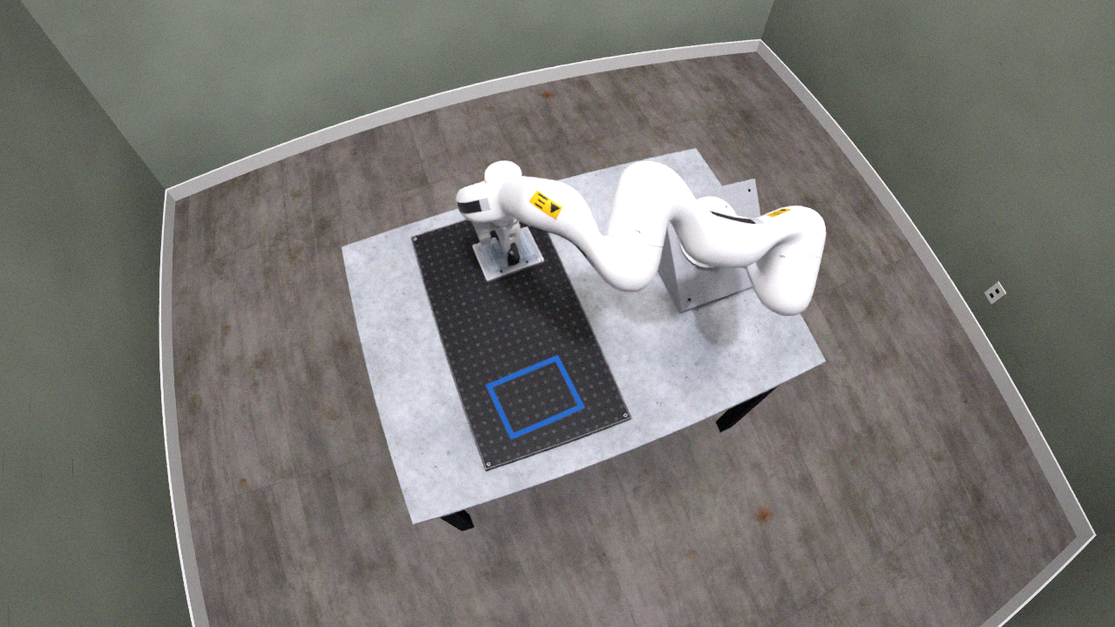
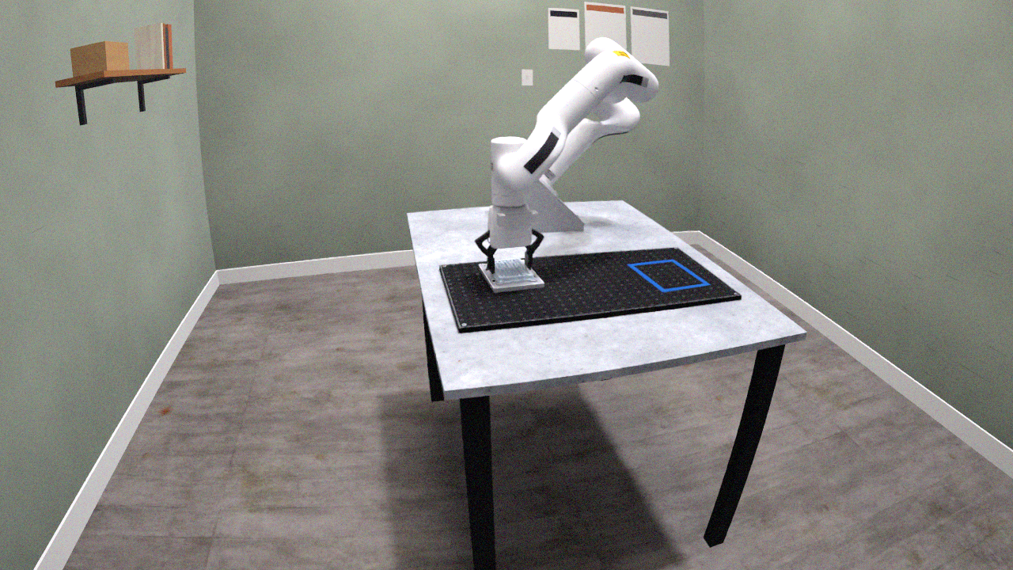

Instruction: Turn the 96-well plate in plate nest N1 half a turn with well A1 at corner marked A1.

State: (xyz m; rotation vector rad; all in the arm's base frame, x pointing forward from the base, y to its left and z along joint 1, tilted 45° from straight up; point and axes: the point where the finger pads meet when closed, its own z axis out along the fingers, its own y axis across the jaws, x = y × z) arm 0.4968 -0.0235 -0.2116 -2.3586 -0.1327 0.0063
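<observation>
Pincer (image 2: 509, 264) clamped across the 96-well plate (image 2: 511, 271) — its two dark fingers (image 2: 486, 252) straddle the plate's opposite sides and stand wide because the plate fills the span between them. The wrist points straight down over the plate's middle, a pose that should let it lift level and spin about its own centre for the half turn the task asks for. The plate sits low in the plate nest N1 (image 2: 527, 285), a pale block at the far left end of the black perforated board (image 2: 601, 298); it appears not yet raised above the locators. Which corner is cut off, and where the A1 mark lies, is too small to tell from either view. From above, the white arm (image 1: 638, 233) snakes in from its grey pedestal (image 1: 685, 300) on the right of the surface (image 1: 389, 436), folded so the wrist can hang vertically. At the board's other end a blue taped rectangle (image 1: 535, 395) lies well apart from the nest — it plays no evident part in this job. Judged from here, lifting clear of the locators comes before any turning.
</observation>
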